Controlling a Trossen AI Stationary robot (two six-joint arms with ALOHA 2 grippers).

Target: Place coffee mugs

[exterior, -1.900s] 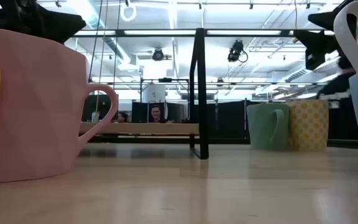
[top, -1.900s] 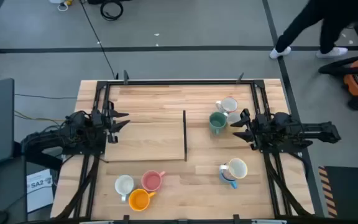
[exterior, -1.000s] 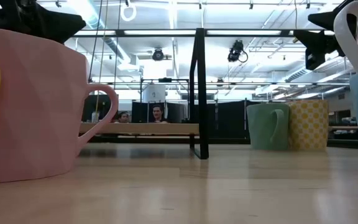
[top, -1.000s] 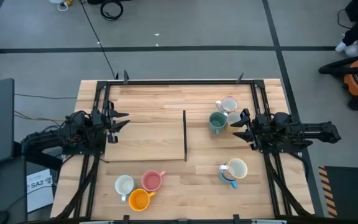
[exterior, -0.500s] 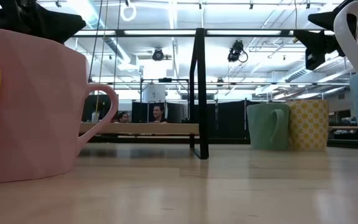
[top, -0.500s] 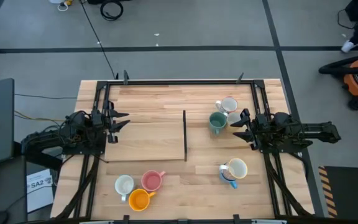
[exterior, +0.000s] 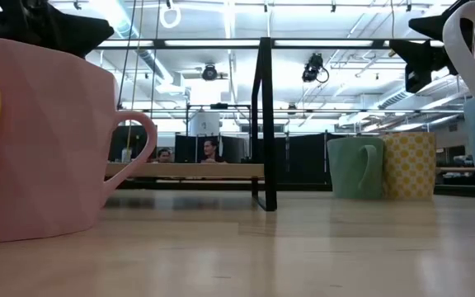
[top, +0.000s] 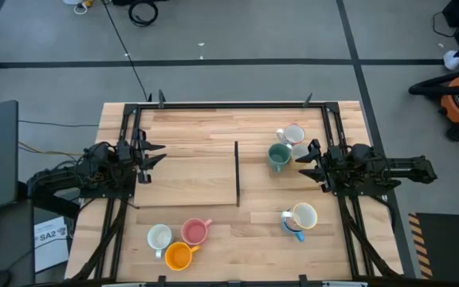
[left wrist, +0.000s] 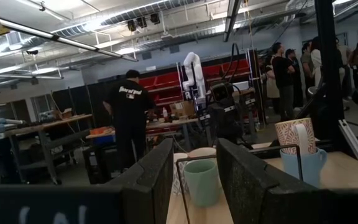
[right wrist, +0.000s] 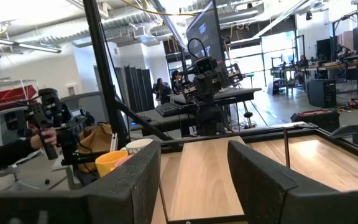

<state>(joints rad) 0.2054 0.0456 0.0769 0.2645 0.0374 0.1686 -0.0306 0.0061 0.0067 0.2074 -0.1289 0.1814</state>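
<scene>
Left gripper (top: 151, 155) and right gripper (top: 307, 159) parked at table sides, fingers spread, nothing held. Teal-green ceramic mug (top: 278, 156) near right gripper; rim best approached from above, handle avoided, adjacent cream mug (top: 292, 135) left undisturbed.

Wooden counter (top: 198, 171) with central divider (top: 237, 173), bearing teal (top: 278, 156), patterned (top: 292, 135), pink (top: 194, 232), orange (top: 179, 256) and cream (top: 159, 237) mugs.

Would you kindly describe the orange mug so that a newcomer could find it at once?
Start at the thin dark divider standing mid-table. On the left arm's side of it, three mugs cluster at the table's near edge. The orange mug sits nearest that edge, touching the pink mug and the white mug, the only orange one.
</scene>
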